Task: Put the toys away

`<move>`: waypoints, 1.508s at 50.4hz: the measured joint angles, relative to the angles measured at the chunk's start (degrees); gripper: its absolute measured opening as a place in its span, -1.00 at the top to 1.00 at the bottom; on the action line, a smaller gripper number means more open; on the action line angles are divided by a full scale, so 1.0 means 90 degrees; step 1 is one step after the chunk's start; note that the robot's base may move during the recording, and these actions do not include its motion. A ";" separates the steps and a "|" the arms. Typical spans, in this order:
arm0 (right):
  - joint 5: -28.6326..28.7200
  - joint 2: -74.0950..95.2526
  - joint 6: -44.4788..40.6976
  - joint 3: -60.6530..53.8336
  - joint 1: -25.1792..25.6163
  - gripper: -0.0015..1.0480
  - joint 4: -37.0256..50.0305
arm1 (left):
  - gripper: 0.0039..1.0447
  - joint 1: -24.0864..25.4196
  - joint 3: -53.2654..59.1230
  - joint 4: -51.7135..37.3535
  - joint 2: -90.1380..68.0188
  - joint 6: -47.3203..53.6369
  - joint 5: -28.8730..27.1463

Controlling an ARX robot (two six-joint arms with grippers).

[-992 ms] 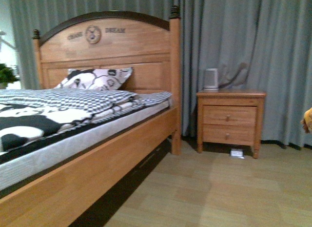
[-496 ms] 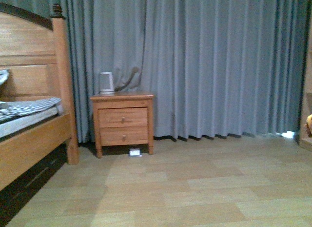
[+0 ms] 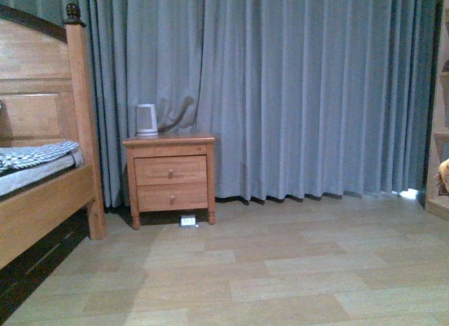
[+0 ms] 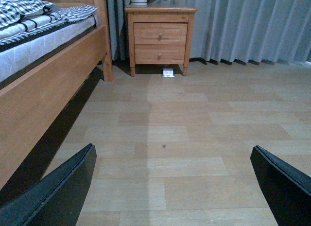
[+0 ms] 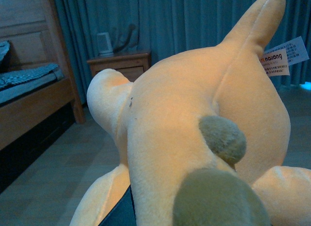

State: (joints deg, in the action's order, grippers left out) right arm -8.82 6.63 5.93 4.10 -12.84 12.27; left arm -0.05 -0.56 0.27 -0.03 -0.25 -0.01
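Plush toy (image 5: pixel 194 138) soft, rounded, pointed ear; left pincer (image 4: pixel 172 150) wide; right pincer (image 5: pixel 119 212) cannot tell.

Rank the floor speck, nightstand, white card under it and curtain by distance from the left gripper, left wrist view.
From the left gripper:
1. dark speck, on the floor just ahead.
2. nightstand and white card beneath it: too close to call.
3. curtain, behind the nightstand.
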 joint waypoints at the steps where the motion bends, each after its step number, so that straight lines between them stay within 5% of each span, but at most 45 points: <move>1: 0.0000 0.0000 0.0000 0.0000 0.0000 0.63 0.0000 | -0.89 0.0000 0.0000 0.0000 0.0000 0.0000 0.0002; 76: -0.0019 0.0002 0.0000 -0.0002 -0.0002 0.63 -0.0002 | -0.89 0.0000 0.0000 0.0000 0.0000 0.0000 0.0000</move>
State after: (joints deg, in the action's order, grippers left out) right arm -8.99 6.66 5.93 4.08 -12.86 12.25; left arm -0.05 -0.56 0.27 -0.03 -0.25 -0.01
